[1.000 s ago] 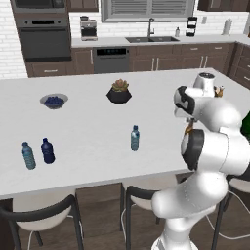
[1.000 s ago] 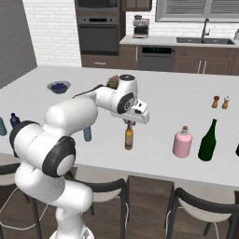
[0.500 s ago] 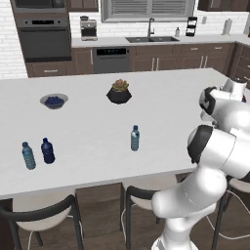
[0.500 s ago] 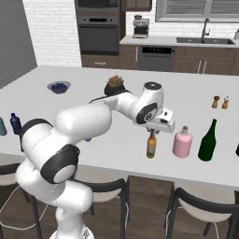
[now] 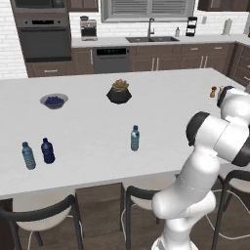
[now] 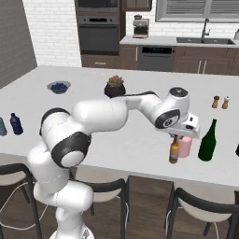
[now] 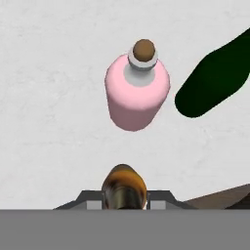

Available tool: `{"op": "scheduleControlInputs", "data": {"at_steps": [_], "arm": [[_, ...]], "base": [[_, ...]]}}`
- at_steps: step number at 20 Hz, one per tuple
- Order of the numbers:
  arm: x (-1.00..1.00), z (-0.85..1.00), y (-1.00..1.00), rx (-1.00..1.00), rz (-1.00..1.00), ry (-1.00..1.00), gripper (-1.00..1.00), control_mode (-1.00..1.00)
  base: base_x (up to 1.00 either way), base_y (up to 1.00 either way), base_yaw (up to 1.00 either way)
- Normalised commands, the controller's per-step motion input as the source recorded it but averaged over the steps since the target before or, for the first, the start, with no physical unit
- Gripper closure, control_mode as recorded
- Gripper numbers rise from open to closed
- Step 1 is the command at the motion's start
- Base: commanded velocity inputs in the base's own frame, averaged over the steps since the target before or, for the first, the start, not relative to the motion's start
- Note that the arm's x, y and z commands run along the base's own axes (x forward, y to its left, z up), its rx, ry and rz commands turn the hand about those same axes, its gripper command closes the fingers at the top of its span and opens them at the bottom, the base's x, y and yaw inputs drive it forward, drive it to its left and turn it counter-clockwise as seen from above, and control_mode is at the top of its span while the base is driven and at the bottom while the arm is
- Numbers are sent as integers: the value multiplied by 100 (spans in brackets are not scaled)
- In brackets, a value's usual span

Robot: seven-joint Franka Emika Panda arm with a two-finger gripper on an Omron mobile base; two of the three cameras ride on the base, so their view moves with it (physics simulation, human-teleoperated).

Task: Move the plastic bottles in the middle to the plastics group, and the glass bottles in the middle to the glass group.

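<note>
- Near the counter's (image 6: 140, 140) front edge, the gripper (image 6: 175, 136) is clenched on the neck of the slim, glossy amber bottle (image 6: 173, 150).
- Just beside it stands the squat, rounded pink bottle (image 7: 137, 91) with its pale collar and brown stopper.
- Next along is the tall, dark green bottle (image 6: 207, 141).
- Mid-counter stands the clear ribbed water bottle (image 5: 135, 138).
</note>
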Motion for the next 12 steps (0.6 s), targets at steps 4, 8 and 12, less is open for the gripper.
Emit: {"op": "scheduleControlInputs", "data": {"at_steps": [4, 8, 12], "arm": [[4, -11, -72, 0, 0, 0, 100, -100], [6, -22, -49, 0, 0, -2, 100, -100], [15, -30, -25, 0, 1, -3, 100, -100]], "base": [[0, 0, 0], [0, 0, 0], [0, 0, 0]]}}
